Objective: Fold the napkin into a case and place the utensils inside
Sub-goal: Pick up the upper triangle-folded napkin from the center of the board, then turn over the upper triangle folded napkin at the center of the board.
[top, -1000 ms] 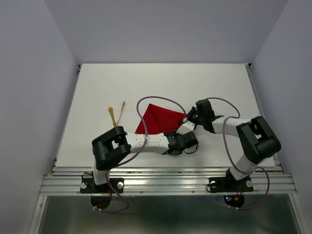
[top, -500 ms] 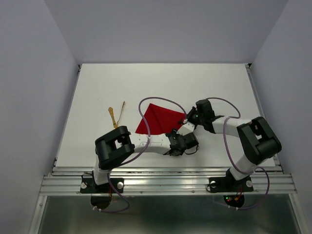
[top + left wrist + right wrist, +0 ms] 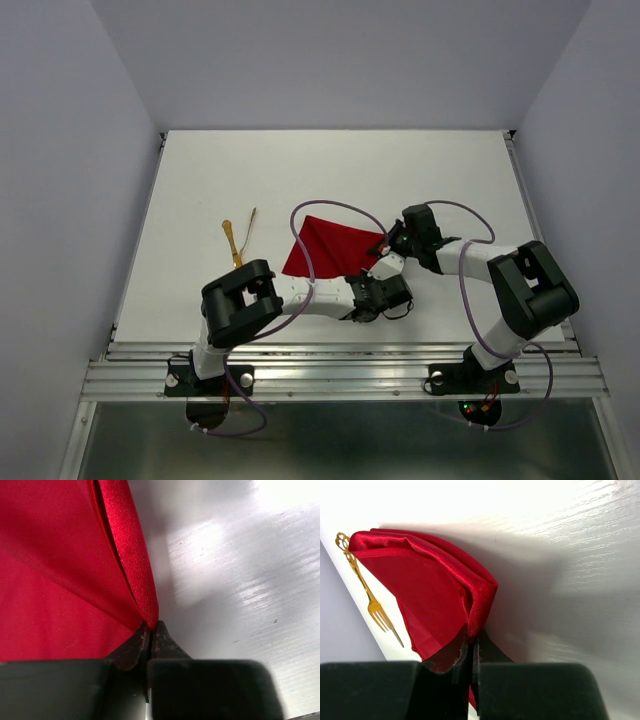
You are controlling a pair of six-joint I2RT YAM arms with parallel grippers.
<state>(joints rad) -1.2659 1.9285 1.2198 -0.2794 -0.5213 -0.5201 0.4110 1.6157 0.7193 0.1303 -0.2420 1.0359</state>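
The red napkin [image 3: 333,248] lies folded at mid-table, its right corner between the two arms. My left gripper [image 3: 386,264] comes at that corner from the near side. In the left wrist view my left gripper [image 3: 151,626] is shut on a doubled edge of the napkin [image 3: 60,580]. My right gripper [image 3: 392,243] reaches in from the right. In the right wrist view my right gripper [image 3: 474,639] is shut on the napkin's [image 3: 430,585] thick folded edge. The utensils [image 3: 238,240] lie left of the cloth, apart from it. The fork [image 3: 372,605] shows beyond the napkin.
The white table [image 3: 440,170] ends at a metal rail along the near edge [image 3: 340,350]. Grey walls stand on the left, right and far sides. Purple cables loop over both arms near the napkin.
The napkin has kept much the same shape. My left gripper has shifted slightly right and shut on the napkin's edge. My right gripper kept its hold.
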